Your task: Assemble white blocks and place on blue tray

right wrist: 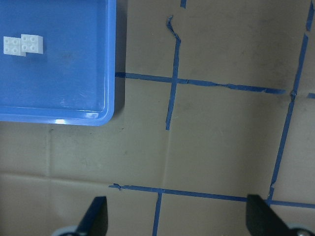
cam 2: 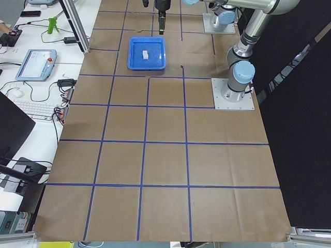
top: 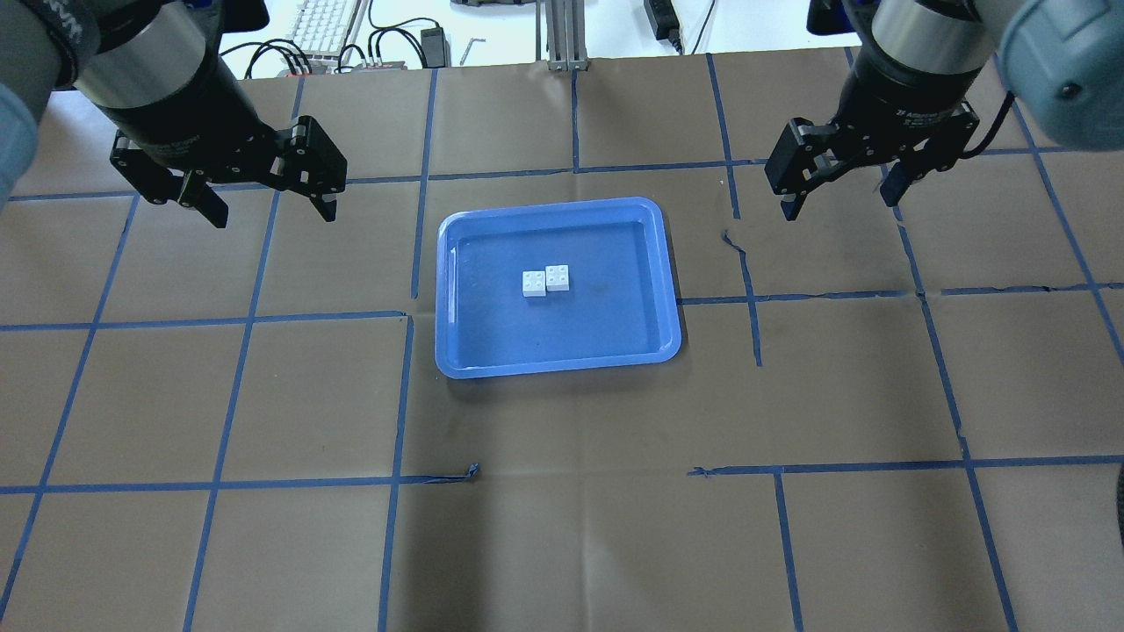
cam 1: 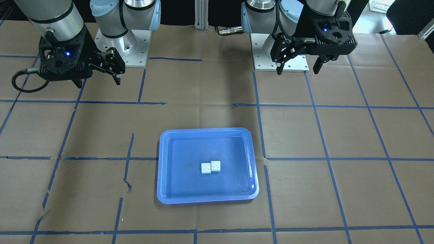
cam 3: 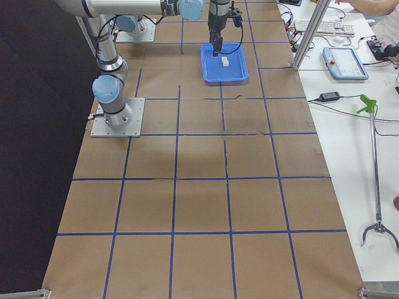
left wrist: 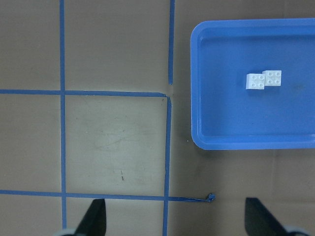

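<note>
Sitting near the middle of the blue tray [top: 544,338], at the centre of the overhead view, the two white blocks [top: 545,281] touch each other with a slight stagger, studs up; whether they are clicked together or merely abut, I cannot tell. They look like hard, light plastic bricks, stiff and not fragile, with smooth sides that would probably skate across the glossy tray floor if nudged; the best hold is likely a pinch across two opposite flat side walls, low on the brick and clear of the studs. The left gripper [top: 272,211] hangs at the upper left of that view, fingers spread wide, holding nothing and touching nothing, well apart from the tray; the right gripper [top: 840,204] mirrors it at the upper right, equally splayed and empty. Both wrist views show bare paper-covered table [top: 562,527] between the fingertips; closing on so small a brick would call for careful centring.
</note>
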